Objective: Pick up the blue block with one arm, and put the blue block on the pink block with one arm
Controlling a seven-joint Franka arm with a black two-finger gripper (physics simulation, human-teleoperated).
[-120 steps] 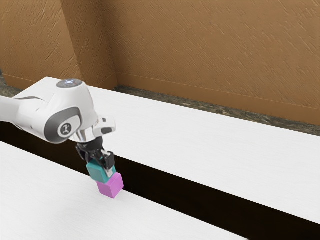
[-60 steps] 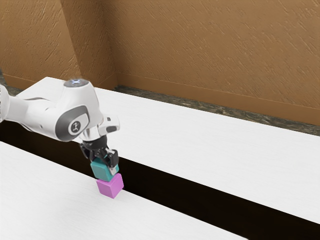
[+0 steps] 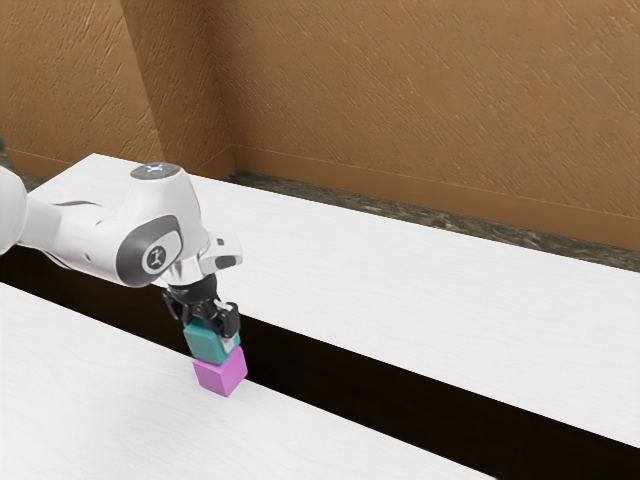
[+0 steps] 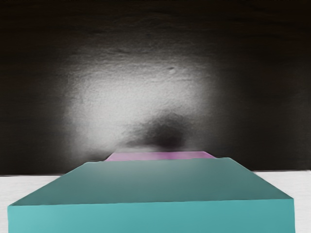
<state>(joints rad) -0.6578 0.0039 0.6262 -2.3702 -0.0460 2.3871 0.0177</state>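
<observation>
Teal-blue on pink, at the edge of the near table [image 3: 80, 410]. Exterior view: the white arm [image 3: 95, 235] comes in from the exterior view's left and bends down over the stack. The black gripper [image 3: 209, 324] points downward, its two fingers pressed against opposite sides of the blue block [image 3: 205, 345], so it is clamped on the block, not apart. The blue block stands upright directly on the pink block [image 3: 222, 374], with no space between them that I can make out. It looks shifted a little toward the exterior view's left, leaving a sliver of pink top bare on the other side. The pink block rests on the near table, just beside the dark gap [image 3: 400, 400] that separates it from the far table [image 3: 450, 290]. A brown textured wall [image 3: 420, 90] stands behind. Wrist view: the blue block [image 4: 150, 199] is large and close under the hand, top face flat. A thin strip of the pink block [image 4: 160, 156] shows just past its far edge, which agrees with blue lying on pink, slightly off-centre. The pale near table [image 4: 24, 180] shows to either side. Judgement: the pick-up is done, placing is the step in hand, and the release is not yet made. The next move calls for parting the fingers gently, then lifting straight up so neither finger drags the blue block off. The overlap looks ample to hold.
</observation>
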